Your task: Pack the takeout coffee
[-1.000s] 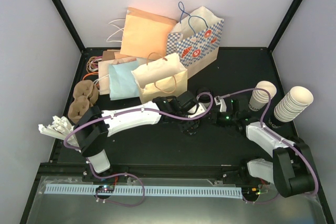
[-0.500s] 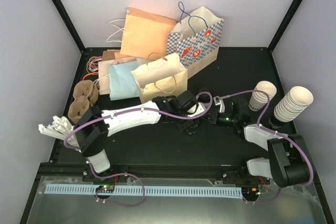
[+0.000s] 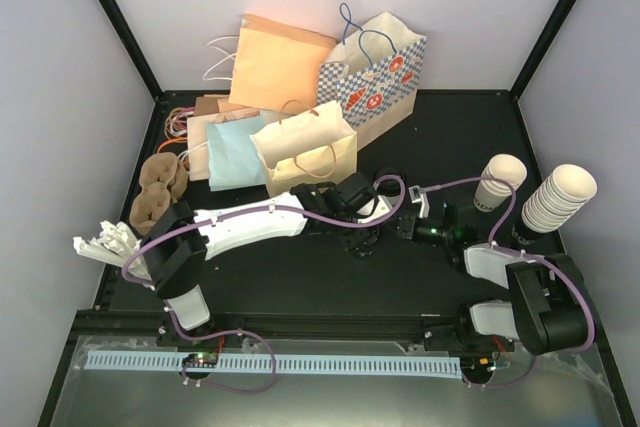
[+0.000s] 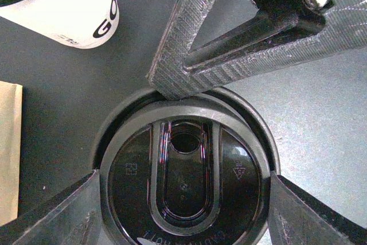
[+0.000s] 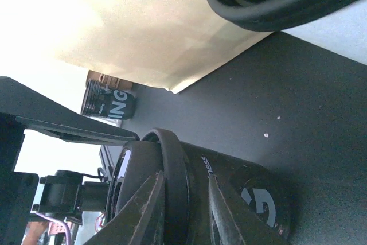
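The takeout coffee (image 4: 63,11), a white cup with black lettering and a black lid, is standing on the black table (image 5: 287,101), just beside both grippers and touching neither. Next to it a dark cup (image 5: 246,193) is sitting between the fingers of the left gripper (image 4: 183,199), which is clasping it from both sides at the level of its black lid (image 4: 186,142). The right gripper (image 5: 184,179) is pinching that lid's rim between its two fingers. A cream paper bag (image 5: 143,27) is standing close behind them
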Tool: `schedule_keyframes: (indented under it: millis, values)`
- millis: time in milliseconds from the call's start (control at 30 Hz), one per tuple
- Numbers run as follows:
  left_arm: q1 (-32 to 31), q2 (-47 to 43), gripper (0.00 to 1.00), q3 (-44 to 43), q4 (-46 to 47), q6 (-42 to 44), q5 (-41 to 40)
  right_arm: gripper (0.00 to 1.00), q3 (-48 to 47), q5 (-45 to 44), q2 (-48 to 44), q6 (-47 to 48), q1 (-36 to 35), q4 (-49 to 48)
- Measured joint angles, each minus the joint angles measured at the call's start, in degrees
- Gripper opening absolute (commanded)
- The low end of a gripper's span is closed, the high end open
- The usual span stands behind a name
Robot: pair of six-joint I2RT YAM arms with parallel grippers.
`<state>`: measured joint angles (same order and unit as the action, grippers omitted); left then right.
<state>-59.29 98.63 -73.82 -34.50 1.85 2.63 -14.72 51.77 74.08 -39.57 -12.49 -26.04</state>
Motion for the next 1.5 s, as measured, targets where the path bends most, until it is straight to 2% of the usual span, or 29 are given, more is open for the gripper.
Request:
schedule_keyframes:
  millis: [267, 800, 1033, 1133, 1367, 1500]
  values:
    - [0.0, 0.0, 0.55, 0.0, 0.0, 0.0, 0.0, 0.18, 0.9, 0.5, 0.5, -1.8, -0.1, -2.9]
    - [0.0, 0.1, 0.55, 0.0, 0.0, 0.0, 0.0, 0.17, 1.9, 0.2, 0.2, -4.3, -0.5, -5.0]
    - [0.0, 0.1, 0.55, 0.0, -0.3, 0.0, 0.0, 0.16, 3.2, -0.7, 1.0, -6.5, -1.5, -9.2]
    - [0.0, 0.1, 0.55, 0.0, -0.6, -0.1, 0.0, 0.13, 3.8, -0.9, 1.9, -7.8, -1.8, -11.9]
    - [0.0, 0.1, 0.55, 0.0, -0.9, -0.1, 0.0, 0.14, 4.6, -1.8, 2.6, -9.7, -2.6, -14.1]
    - [0.0, 0.1, 0.55, 0.0, -1.0, -0.1, 0.0, 0.2, 4.2, -3.0, 1.3, -9.3, -3.0, -11.7]
